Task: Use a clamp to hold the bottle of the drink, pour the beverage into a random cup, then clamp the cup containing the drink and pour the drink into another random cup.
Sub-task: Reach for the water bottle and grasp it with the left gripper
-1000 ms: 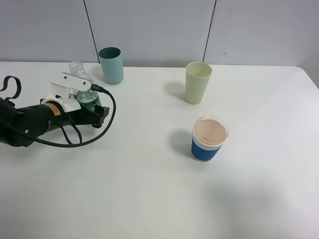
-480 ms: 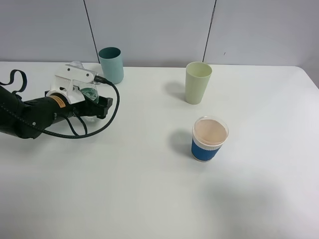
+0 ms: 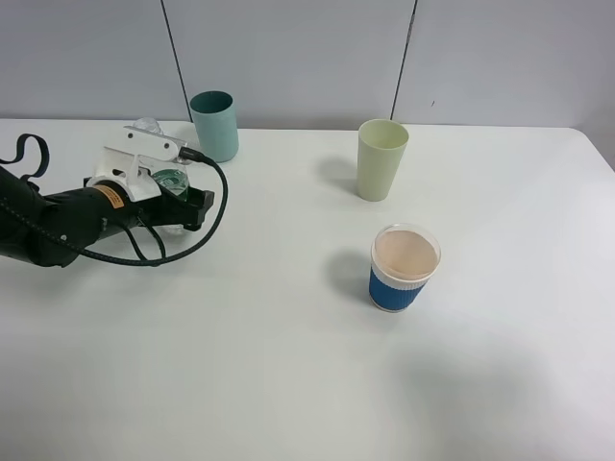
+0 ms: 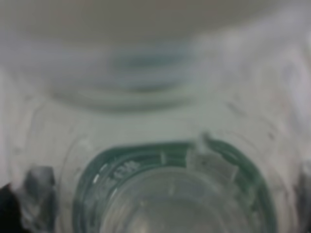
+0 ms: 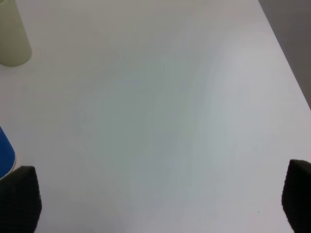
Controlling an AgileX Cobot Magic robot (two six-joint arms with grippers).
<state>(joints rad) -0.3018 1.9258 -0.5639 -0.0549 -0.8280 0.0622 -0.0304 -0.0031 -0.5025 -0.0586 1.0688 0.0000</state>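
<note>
Right gripper (image 5: 158, 196) first: in its wrist view two dark fingertips (image 5: 19, 199) sit at opposite corners, spread wide, nothing between them but bare white table (image 5: 160, 107). That same view catches the edge of the blue cup (image 5: 4, 150) and part of the green cup (image 5: 12, 36). This gripper does not show in the high view.

Over to the high camera. One table (image 3: 288, 375), three cups, one bottle, one arm in shot.

Nearest is the blue cup (image 3: 399, 285), upright, right of centre, with a white rim. Its top shows a flat pinkish-tan surface; lid or liquid, I cannot tell.

Further back, on the left, the left arm reaches in from the edge. The left gripper (image 3: 181, 195) has its black fingers (image 3: 197, 204) closed around the bottle (image 3: 172, 181), a clear one with a green label. The bottle stands upright, its top pointing up. In the left wrist view the bottle (image 4: 170, 184) fills the picture, blurred, with a green band ringing the clear plastic.

Further back, right of centre, the green cup (image 3: 381, 163) stands upright, pale, well apart from the blue one. Only a little of its inside can be seen.

Furthest is the teal cup (image 3: 215, 130), upright near the table's back edge, just beyond the bottle and gripper, not touching them.

So the count stands at three cups, all upright and each a different colour, and one bottle, in the left gripper's hold.
</note>
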